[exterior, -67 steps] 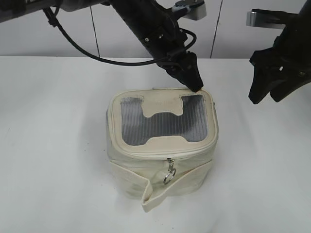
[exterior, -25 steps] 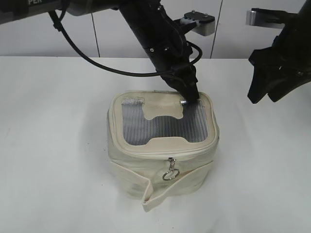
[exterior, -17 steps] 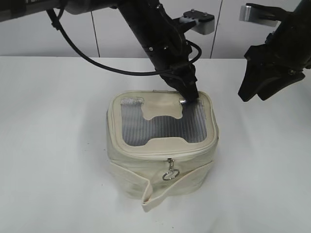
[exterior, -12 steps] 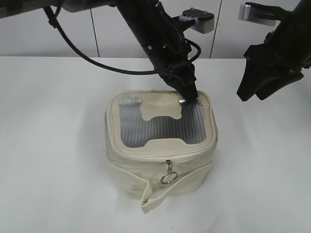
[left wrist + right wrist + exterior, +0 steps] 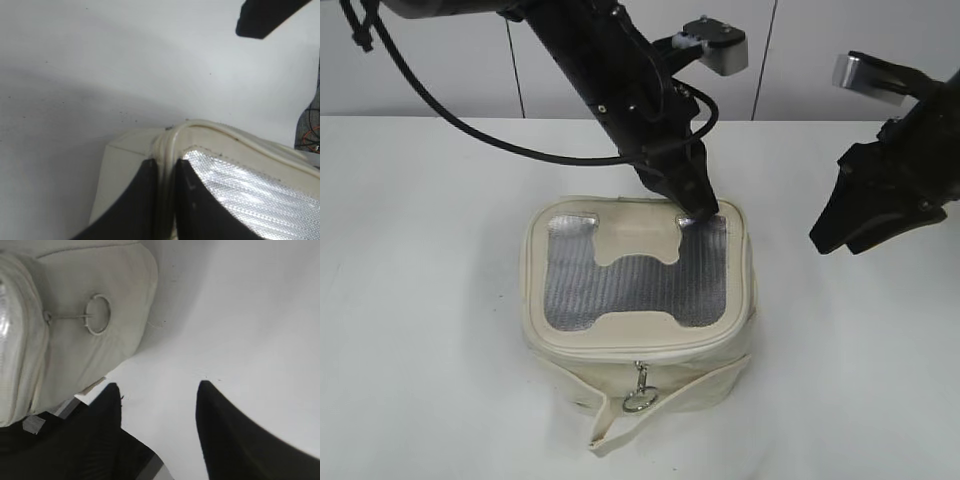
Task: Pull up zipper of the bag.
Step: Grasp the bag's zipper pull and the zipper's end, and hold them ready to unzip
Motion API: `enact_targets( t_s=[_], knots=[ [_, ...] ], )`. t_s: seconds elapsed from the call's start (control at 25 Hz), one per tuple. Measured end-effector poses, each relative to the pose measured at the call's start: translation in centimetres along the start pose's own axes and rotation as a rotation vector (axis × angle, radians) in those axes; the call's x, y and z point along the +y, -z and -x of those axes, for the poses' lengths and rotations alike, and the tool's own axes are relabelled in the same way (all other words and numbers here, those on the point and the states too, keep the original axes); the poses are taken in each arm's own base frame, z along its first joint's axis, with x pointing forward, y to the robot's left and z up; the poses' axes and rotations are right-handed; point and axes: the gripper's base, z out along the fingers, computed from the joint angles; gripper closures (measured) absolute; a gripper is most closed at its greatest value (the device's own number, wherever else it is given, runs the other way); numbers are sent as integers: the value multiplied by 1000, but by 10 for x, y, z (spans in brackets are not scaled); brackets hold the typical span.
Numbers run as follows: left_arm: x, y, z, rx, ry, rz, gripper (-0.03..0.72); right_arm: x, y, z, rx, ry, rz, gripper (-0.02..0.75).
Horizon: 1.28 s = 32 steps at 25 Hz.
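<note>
The cream-white bag (image 5: 555, 345) stands on the table, its lid showing a grey mesh panel (image 5: 640, 290) and an H-shaped patch. The zipper (image 5: 588, 358) runs under the lid rim. One silver slider with a ring pull (image 5: 639, 398) hangs at the front; it also shows in the right wrist view (image 5: 97, 315). My left gripper (image 5: 696, 212) is shut on the lid rim at the back right corner; the left wrist view shows the rim (image 5: 165, 150) pinched between its fingers (image 5: 140, 200). My right gripper (image 5: 842, 236) is open and empty, hanging above the table right of the bag (image 5: 90, 285).
The loose cream strap (image 5: 665, 410) wraps the bag's front and ends on the table at the lower left. The white table (image 5: 420, 300) extends all round the bag. A pale wall stands behind it.
The bag has shifted left and toward the camera with my left gripper holding its back corner. My right gripper has moved lower and a little toward the camera.
</note>
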Motion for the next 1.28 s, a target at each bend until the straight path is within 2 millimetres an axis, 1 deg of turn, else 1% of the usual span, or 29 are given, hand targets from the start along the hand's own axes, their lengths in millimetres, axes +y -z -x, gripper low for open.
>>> enact_targets(
  t_s=[0.16, 0.28, 0.4, 0.6, 0.76, 0.88, 1.0, 1.2, 1.28],
  knots=[
    [-1, 1, -1, 5, -6, -5, 614, 4, -9, -12, -37, 42, 39, 348],
    [-1, 1, -1, 6, -7, -6, 614, 4, -21, -24, -69, 92, 81, 348],
    [-1, 1, -1, 6, -7, -6, 614, 5, -30, -29, -134, 149, 119, 348],
    [-1, 1, -1, 7, -7, -7, 614, 2, -34, -26, -212, 206, 86, 348],
    [-2, 1, -1, 6, -7, -8, 614, 6, -36, -25, -224, 260, 92, 348],
    [-2, 1, -1, 6, -7, -8, 614, 11, -46, -25, -196, 289, 107, 348],
    [-2, 1, -1, 7, -7, -9, 614, 11, -58, -24, -171, 292, 117, 348],
    [-2, 1, -1, 5, -5, -12, 614, 9, -62, -20, -213, 317, 122, 351],
    [-2, 1, -1, 1, -2, -17, 614, 8, -63, -17, -233, 319, 111, 369]
  ],
)
